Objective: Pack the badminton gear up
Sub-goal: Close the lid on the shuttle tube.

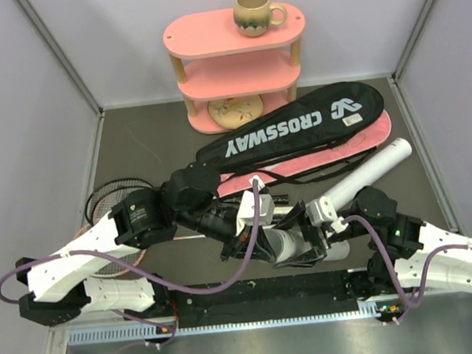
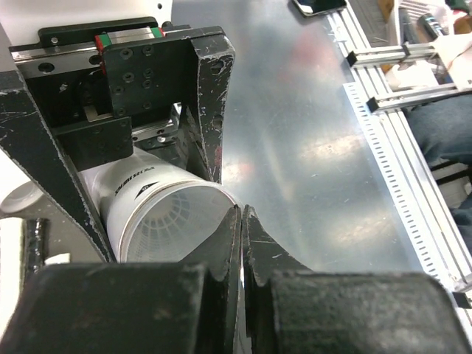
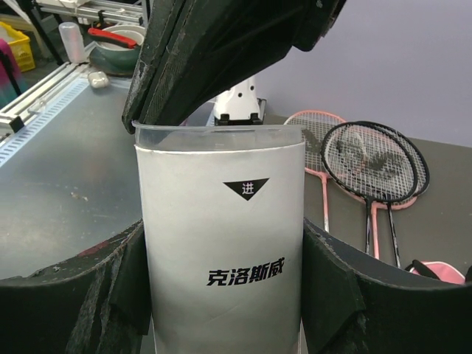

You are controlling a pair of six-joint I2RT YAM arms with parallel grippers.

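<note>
Right wrist view — right gripper [image 3: 221, 295] clamps the white cylindrical tube [image 3: 221, 221] to steady it; left gripper [image 2: 241, 221], jaws shut empty, meets its mouth.

place: robotics lab, a walled test cell for tabletop handling
enclosure: plain pale grey panels [image 1: 11, 98] on three sides, metal strips at the corners, closing in a dark table [image 1: 149, 143]
fixtures: two white-and-black robot arms, left arm [image 1: 61, 273] and right arm [image 1: 462, 268], mounted side by side at the near edge; purple cables [image 1: 145, 279] looped along them
framing: slotted aluminium rail [image 1: 233, 321] across the front; more aluminium profiles [image 2: 413, 88] beside a brushed metal benchtop [image 2: 310, 162]
adjoining bench: yellow crate [image 3: 13, 46] and clear bottle [image 3: 70, 40] among loose items
props: pink three-tier shelf [image 1: 235, 35] bearing a beige mug [image 1: 255, 12], set at the back panel of the cell
</note>
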